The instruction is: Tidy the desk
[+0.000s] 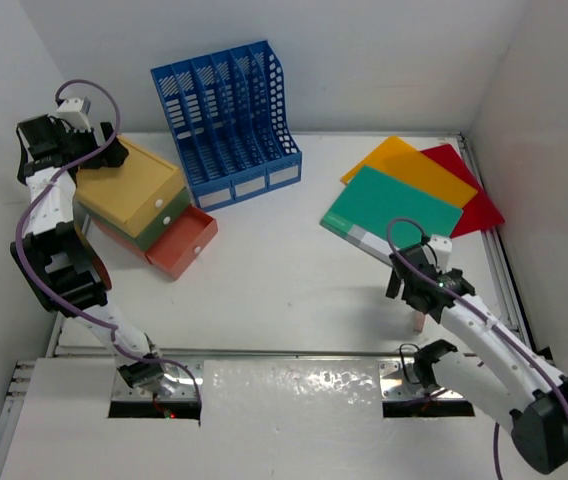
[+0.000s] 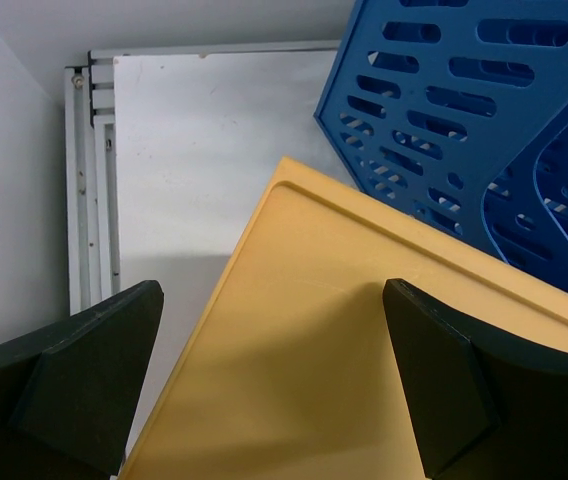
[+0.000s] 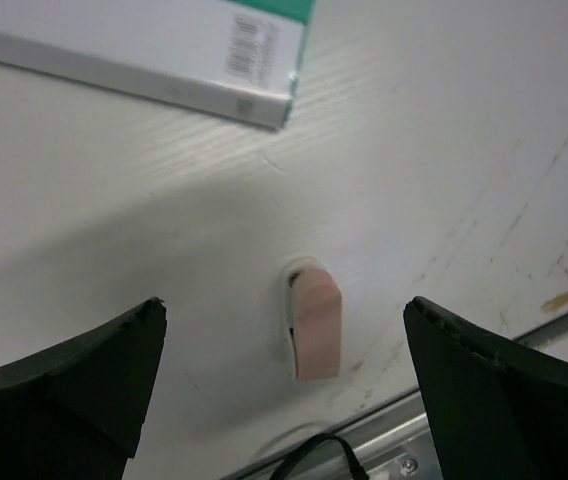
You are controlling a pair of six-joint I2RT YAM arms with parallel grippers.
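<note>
- White walls round the desk [image 1: 284, 290]; blue rack [image 1: 226, 120] at its far side.
- Just left of rack: drawer box [image 1: 139, 200], w/ left gripper [image 2: 272, 300] over it, jaws spread, empty.
- Right of rack: folders [image 1: 404, 195].
- Well right of rack, nearer edge: right gripper [image 3: 284, 315], jaws wide, above pink eraser [image 3: 316, 325].
- Prob. next: drop straight, centre eraser, pinch long sides.
- Drawer contents hidden; eraser upright or flat, can't tell.

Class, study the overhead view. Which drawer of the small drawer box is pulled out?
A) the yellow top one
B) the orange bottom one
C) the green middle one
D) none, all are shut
B: the orange bottom drawer juts well out from the front of the drawer box.
</note>
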